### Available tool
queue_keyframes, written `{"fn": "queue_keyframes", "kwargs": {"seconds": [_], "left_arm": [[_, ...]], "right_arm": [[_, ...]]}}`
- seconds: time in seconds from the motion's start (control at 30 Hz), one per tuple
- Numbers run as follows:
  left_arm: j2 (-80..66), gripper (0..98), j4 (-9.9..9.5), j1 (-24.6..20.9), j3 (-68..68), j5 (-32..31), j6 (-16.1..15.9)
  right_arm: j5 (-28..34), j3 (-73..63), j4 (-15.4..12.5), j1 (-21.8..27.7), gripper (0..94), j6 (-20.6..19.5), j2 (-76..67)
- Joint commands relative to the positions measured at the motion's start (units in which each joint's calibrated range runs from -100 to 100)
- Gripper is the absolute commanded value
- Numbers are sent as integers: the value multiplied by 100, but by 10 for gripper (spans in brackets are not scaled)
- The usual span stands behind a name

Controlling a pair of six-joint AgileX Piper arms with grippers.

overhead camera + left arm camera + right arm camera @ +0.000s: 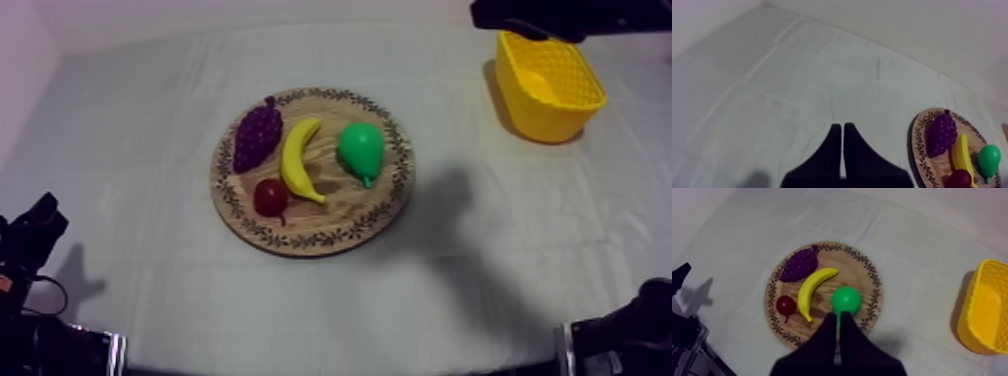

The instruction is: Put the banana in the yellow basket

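Purple grapes [257, 135] lie apart from a green pear [361, 150], whose narrow end points toward the near side in the top view. A small red fruit [270, 197] with a dark stem sits close beside the grapes, nearer the camera. A creased grey-white cloth [130, 120] spreads all around.

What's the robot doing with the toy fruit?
Nothing is held yet. The curved yellow toy banana lies on the round wooden board with a patterned rim, between the purple bunch of grapes and the green pear. The right gripper hangs shut above that board; the left gripper is shut over the grey-white cloth. The yellow basket stands empty.
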Motion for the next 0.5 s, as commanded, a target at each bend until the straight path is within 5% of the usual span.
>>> {"fn": "queue_keyframes", "kwargs": {"seconds": [0.0,0.47], "left_arm": [[-5,1,-3,-1,-1,-1,2],[-5,1,-3,-1,-1,-1,2]], "right_arm": [[357,-458,66,-205,6,-173,323],[2260,-2372,290,-1036,4,-753,1877]]}}
